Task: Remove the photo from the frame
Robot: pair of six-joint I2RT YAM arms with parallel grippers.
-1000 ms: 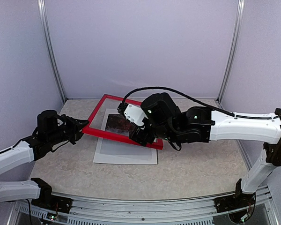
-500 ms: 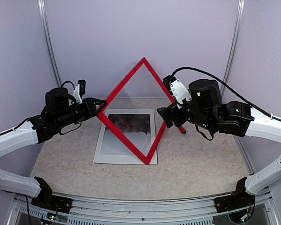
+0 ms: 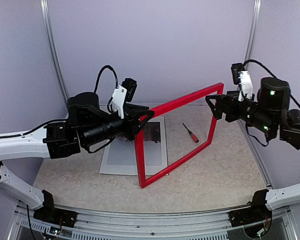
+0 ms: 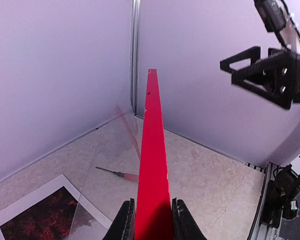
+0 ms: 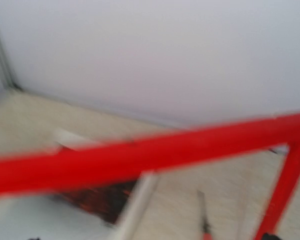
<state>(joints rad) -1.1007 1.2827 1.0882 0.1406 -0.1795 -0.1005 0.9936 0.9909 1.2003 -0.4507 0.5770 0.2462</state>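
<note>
Holding the frame [image 3: 182,100] up on edge in the middle of the top view with the left gripper [image 3: 144,118], jaws clamped tight on the red rim at its upper left corner. Moving quickly with the right gripper [image 3: 213,106] at the upper right, jaws wide apart and gripping nothing; in the left wrist view, standing clearly apart from the frame. Leaving the photo [image 3: 154,132] flat on the worktop [image 3: 215,170] behind the frame, left of centre, inside its white border [image 3: 130,172]; so probably already out, with only the clearing away to do. Unable to tell about contact between the frame's lower corner and the worktop: touching, or hanging just above.

Probably moving the frame aside now. For doing this well:
- Lifting the lower corner clear before swinging, so as not to scrape it over the photo.
- Going slowly and avoiding any twist, having only one grip on a long rim.
- Steering toward the bare worktop at the lower right, away from the screwdriver [image 3: 191,133] lying to the right of the photo.
- Lowering one long side first, then laying it flat.
- Opening the left jaws only after resting it fully.
</note>
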